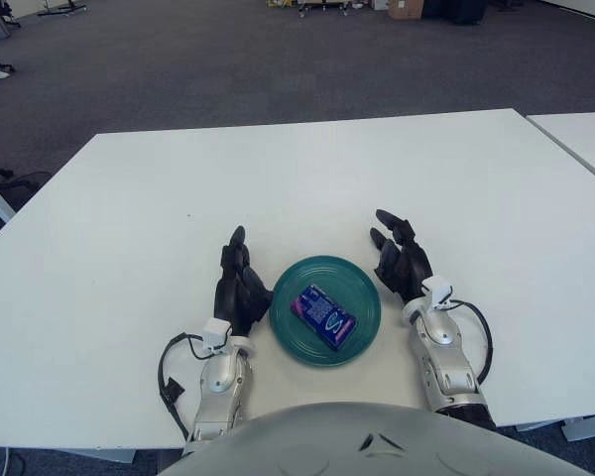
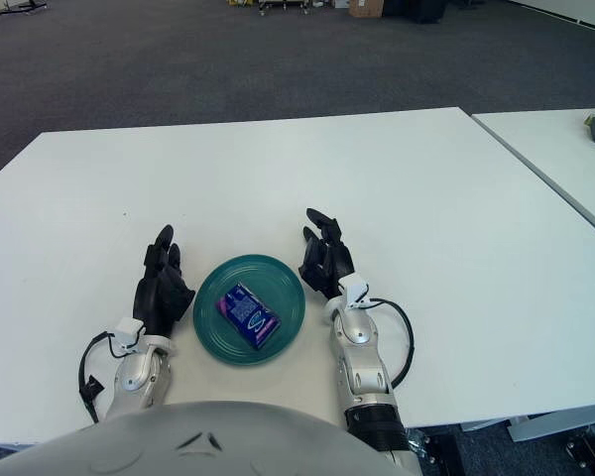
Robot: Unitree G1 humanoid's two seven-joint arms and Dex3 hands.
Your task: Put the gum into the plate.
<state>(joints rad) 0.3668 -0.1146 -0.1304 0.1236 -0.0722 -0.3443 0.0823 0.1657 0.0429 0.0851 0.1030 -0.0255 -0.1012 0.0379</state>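
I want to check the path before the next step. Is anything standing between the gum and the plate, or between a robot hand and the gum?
Nothing visible does. The gum pack already lies inside the teal plate. The left robot hand and the right robot hand show beside the plate, one on each side, open and holding nothing.
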